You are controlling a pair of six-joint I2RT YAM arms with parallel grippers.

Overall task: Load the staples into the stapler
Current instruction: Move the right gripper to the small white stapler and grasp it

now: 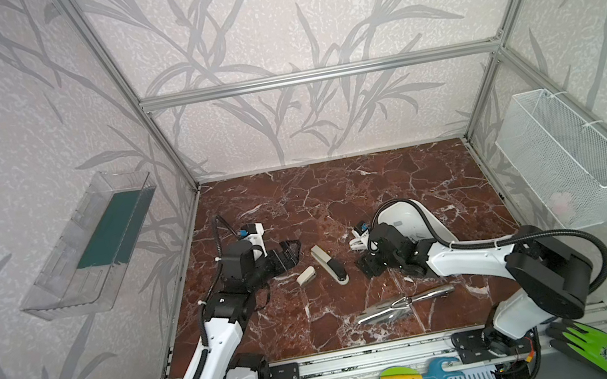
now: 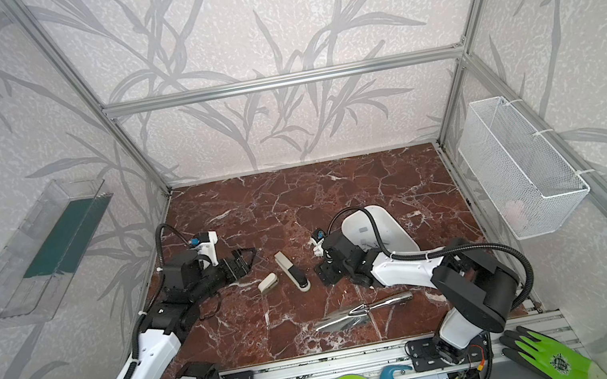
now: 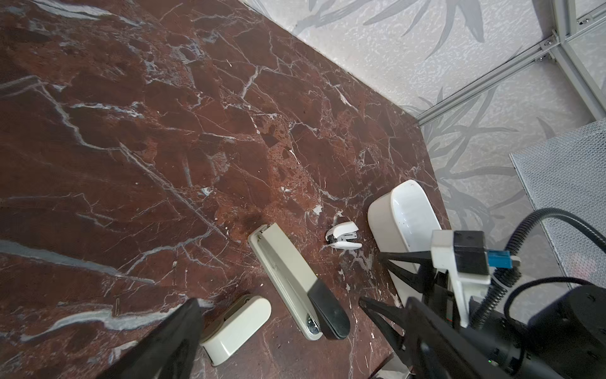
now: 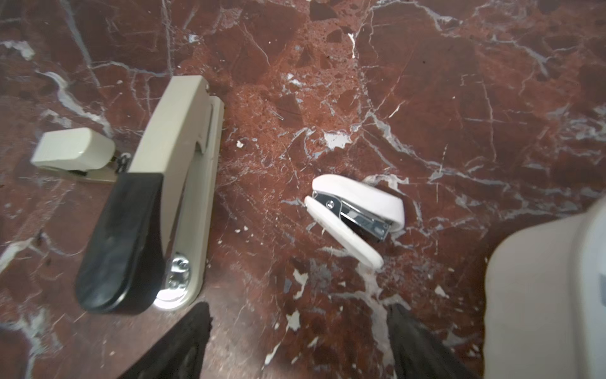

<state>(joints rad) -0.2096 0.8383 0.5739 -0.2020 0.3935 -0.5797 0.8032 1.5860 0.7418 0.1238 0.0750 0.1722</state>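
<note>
On the red-brown marble desk (image 1: 337,201), a long beige stapler with a black grip (image 1: 329,264) lies closed between the two claws. A short beige stapler (image 1: 305,275) sits just beside it on the left in both top views. A small white stapler (image 4: 354,216) lies on its side, gaping, near a white oval plastic tub (image 3: 380,216). The left claw (image 1: 291,251) hangs open and empty near the short stapler. The right claw (image 4: 298,310) is spread wide, empty, over bare marble between the long and white staplers. The staples cannot be made out
</note>
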